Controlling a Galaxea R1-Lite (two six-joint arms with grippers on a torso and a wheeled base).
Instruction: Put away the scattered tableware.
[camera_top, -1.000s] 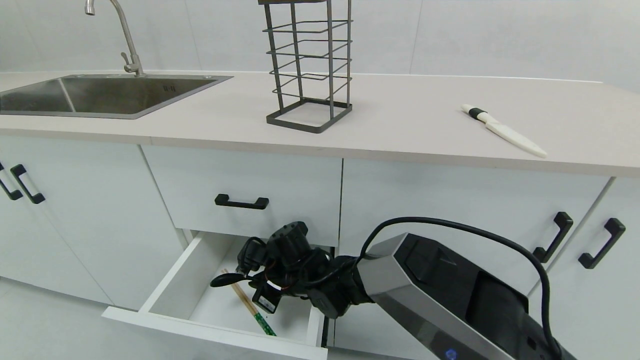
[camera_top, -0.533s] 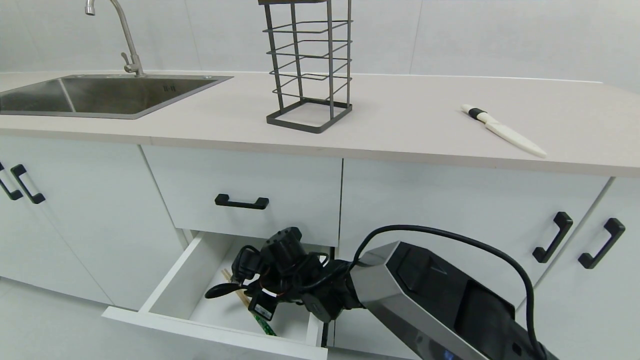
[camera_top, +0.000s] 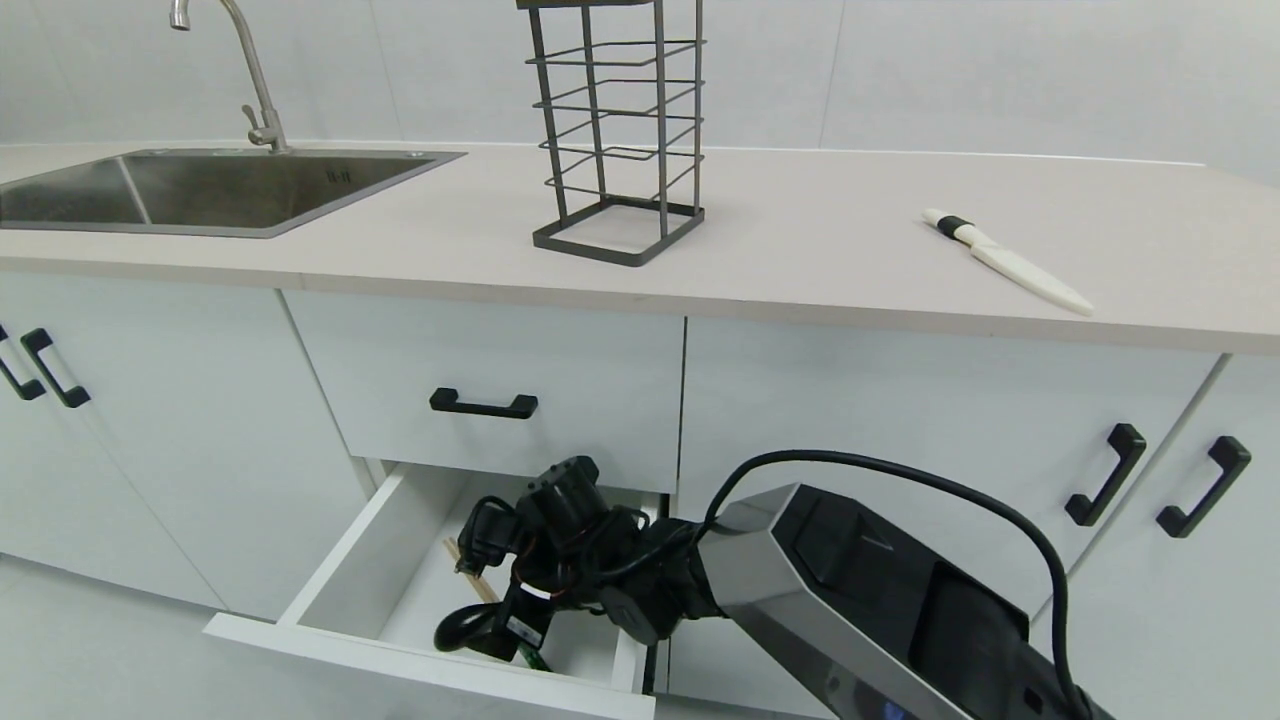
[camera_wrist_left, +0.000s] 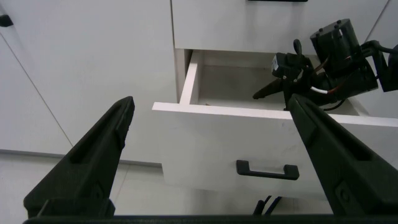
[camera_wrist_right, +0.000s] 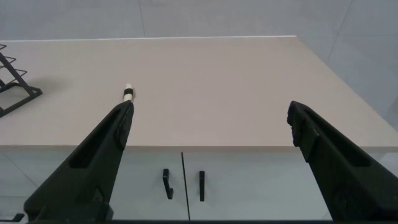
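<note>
The knife (camera_top: 1005, 262) lay on the worktop (camera_top: 800, 240) well to the robot's right — handle farther back, tip slanting toward the near edge — so the right pincer (camera_wrist_right: 208, 109), jaws spread, seemed nearer; the spoon (camera_top: 458, 632) sat low in the open drawer (camera_top: 345, 545).

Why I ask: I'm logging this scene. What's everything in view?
counter: one, beige, along the wall
sink: one, steel, counter's left, faucet behind
rack: one, dark wire, mid-counter
knife: one, white, counter's right
handles: several, black, on white cabinets
drawer: one, white, pulled open, low
chopsticks: one pair, wooden, in drawer
spoon: one, black, in drawer beside chopsticks
left gripper: one, black, jaws open, facing drawer front
right gripper: one, black, inside drawer
</note>
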